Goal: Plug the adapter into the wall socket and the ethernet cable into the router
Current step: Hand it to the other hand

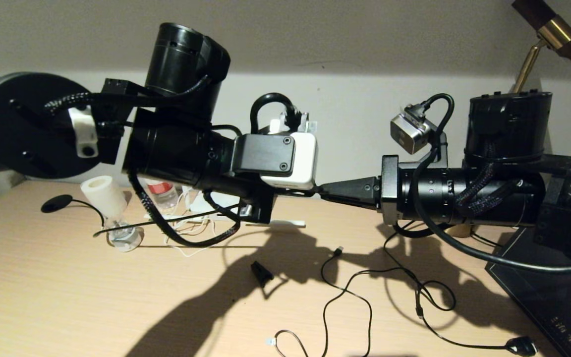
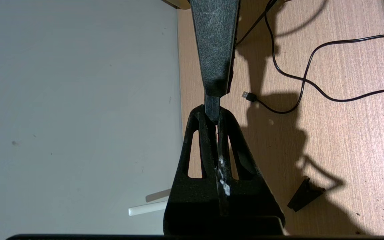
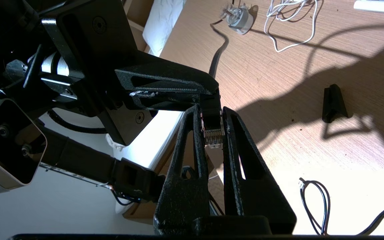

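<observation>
Both grippers meet tip to tip in mid-air above the wooden table. The ethernet cable's clear connector (image 3: 213, 133) sits between the fingers of my right gripper (image 3: 212, 111), which is shut on it. My left gripper (image 2: 213, 115) is shut on the connector's black boot (image 2: 212, 106). In the head view the left gripper (image 1: 310, 191) touches the right gripper (image 1: 327, 190) at centre. A white router antenna (image 1: 275, 224) lies behind them, also in the left wrist view (image 2: 147, 210). The adapter's thin white cord (image 1: 191, 233) shows; the adapter cube is hidden. The wall socket is out of view.
A small black clip (image 1: 261, 272) lies on the table below the grippers. A thin black USB cable (image 1: 337, 251) snakes to the right. A white roll (image 1: 102, 196) and a small bottle (image 1: 164, 193) stand at the back left. A dark lamp base (image 1: 553, 292) sits at the right.
</observation>
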Controlling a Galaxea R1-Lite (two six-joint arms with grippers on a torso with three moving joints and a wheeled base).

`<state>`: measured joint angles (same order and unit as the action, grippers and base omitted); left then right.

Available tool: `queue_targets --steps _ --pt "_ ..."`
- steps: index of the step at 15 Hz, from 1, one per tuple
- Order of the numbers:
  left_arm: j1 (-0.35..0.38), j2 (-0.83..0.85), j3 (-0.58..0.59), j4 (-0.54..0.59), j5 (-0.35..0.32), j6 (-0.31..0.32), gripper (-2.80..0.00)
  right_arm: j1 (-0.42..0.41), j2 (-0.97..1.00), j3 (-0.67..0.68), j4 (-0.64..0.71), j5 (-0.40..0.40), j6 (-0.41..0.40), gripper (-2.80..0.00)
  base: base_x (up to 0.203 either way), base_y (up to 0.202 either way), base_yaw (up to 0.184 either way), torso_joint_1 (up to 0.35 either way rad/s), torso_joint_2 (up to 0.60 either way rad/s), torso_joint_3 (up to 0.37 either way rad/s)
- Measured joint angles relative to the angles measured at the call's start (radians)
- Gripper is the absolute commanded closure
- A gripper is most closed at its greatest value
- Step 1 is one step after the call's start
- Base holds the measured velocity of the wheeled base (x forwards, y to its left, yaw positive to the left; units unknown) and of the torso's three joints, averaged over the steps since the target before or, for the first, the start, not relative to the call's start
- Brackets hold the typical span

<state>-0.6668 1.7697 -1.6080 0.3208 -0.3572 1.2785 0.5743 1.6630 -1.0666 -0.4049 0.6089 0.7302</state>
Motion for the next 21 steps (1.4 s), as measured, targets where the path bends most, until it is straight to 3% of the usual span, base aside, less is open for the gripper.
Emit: queue_targets --steps 7,8,12,16,21 --pt "0.0 -0.002 0.015 -0.003 -0.001 -0.006 0.0 0.008 -0.003 0.002 0.002 0.0 0.008 0.0 0.0 0.0 0.0 0.0 0.0 0.0" --pt "0.0 -0.004 0.017 -0.002 0.0 -0.006 -2.8 0.008 -0.003 0.002 0.001 0.0 0.009 0.0 0.0 0.0 0.0 0.0 0.0 0.0" --pt "0.0 -0.004 0.017 -0.02 -0.006 -0.011 -2.8 0.007 -0.006 0.002 -0.003 0.002 0.02 0.0 0.0 0.0 0.0 0.0 0.0 0.0" --pt "0.008 -0.017 0.063 -0.188 -0.054 -0.015 -2.8 0.003 -0.011 -0.007 -0.001 -0.007 0.098 0.0 0.0 0.0 0.0 0.0 0.0 0.0" --pt "0.036 -0.101 0.226 -0.403 -0.158 -0.01 -2.8 -0.022 -0.029 -0.12 0.01 0.012 0.326 0.0 0.0 0.0 0.0 0.0 0.0 0.0"
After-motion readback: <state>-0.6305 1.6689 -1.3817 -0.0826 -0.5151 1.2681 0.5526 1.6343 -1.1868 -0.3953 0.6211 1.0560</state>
